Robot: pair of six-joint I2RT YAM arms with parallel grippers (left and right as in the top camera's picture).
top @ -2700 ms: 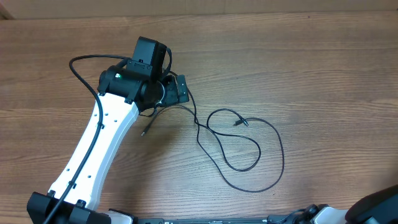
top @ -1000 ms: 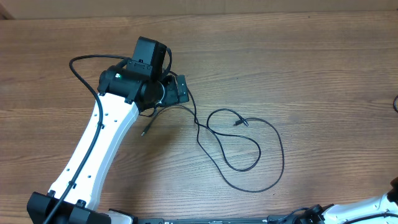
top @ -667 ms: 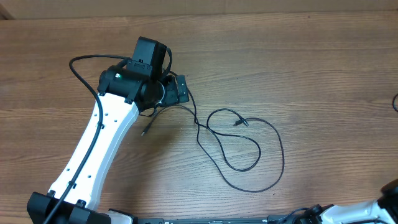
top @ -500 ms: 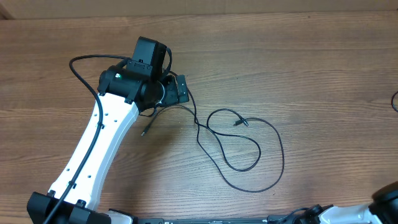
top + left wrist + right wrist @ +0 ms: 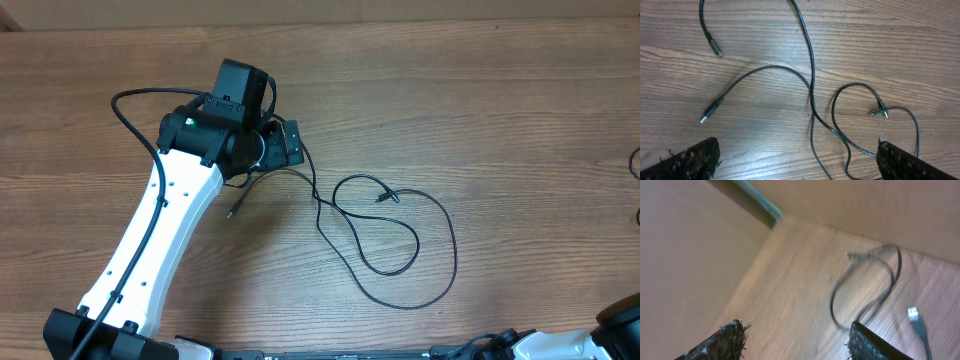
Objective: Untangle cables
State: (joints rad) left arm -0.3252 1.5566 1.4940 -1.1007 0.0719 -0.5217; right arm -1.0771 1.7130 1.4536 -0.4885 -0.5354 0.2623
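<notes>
The left gripper (image 5: 795, 150) is recorded fully spread and empty above the loose black cables (image 5: 812, 95) at table centre, while the right gripper (image 5: 796, 327) is parted, nothing held, near a further cable (image 5: 899, 262) at 3 o'clock.

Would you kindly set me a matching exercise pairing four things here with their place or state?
Things:
1. left arm's black fingers
2. long thin black cord
3. short black cord end with silver plug tip
4. black cord with flat silver plug

Places or states:
A. blurred, ahead of the right arm's fingers
B. wide apart above the wooden table
C. looped on the wood, right of the white left arm
D. ends just ahead of one left finger

Pairs: 1-B, 2-C, 3-D, 4-A.
</notes>
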